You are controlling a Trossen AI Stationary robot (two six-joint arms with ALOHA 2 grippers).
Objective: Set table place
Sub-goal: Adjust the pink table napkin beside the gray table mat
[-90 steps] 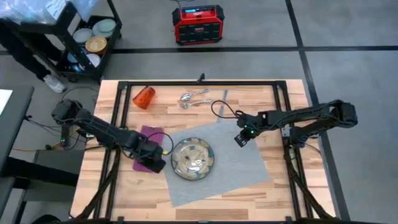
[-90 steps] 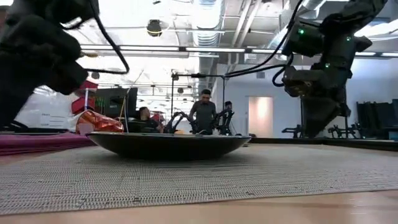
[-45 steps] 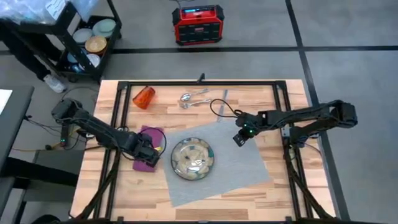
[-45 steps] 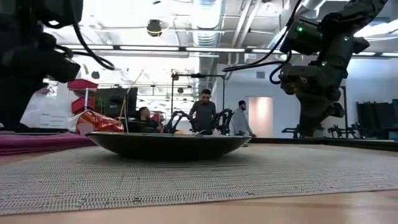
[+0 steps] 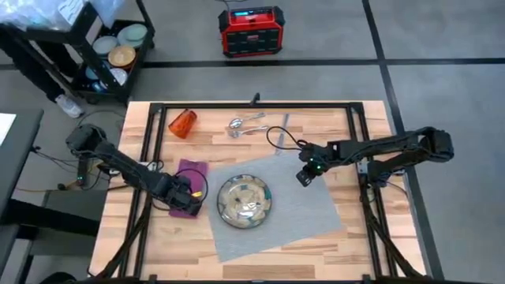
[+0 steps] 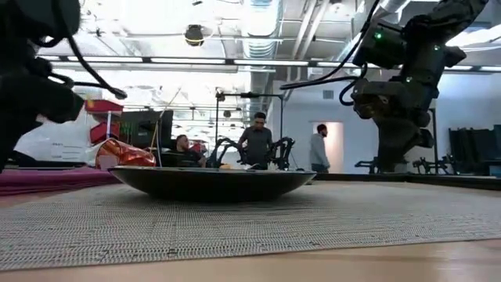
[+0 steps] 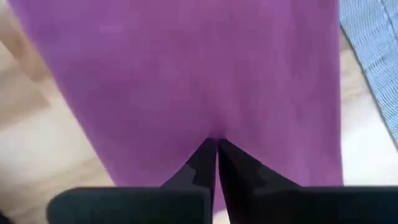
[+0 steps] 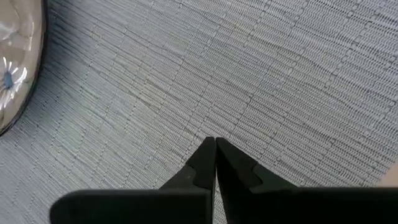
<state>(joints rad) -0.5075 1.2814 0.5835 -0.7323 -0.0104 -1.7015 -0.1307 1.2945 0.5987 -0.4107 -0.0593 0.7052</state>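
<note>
The mat (image 5: pixel 276 207) lies skewed on the table (image 5: pixel 363 237), with the plate (image 5: pixel 245 202) on its left part; in the low view the plate (image 6: pixel 211 182) sits dark on the woven mat (image 6: pixel 258 223). The left gripper (image 5: pixel 188 198) is over the napkin (image 5: pixel 191 169), which lies on the wood just left of the mat, touching its edge. In the left wrist view the 2 fingers (image 7: pixel 205 163) are pressed together, tips against the magenta cloth (image 7: pixel 186 74); if they pinch any cloth I cannot tell. The right gripper (image 5: pixel 304 175) hovers over the mat's upper right part, near the corner. Its fingers (image 8: pixel 208 163) are also clenched together w/ nothing between, above the grey weave (image 8: pixel 261 81).

Farther, at the back of the table: the cup (image 5: pixel 182 123) lies on its side at left, and spoon (image 5: pixel 237 122), fork (image 5: pixel 248 131) and knife (image 5: pixel 283 132) are grouped in the middle, all but the knife well apart from the mat. Behind, people (image 6: pixel 257 141) stand in the room.
</note>
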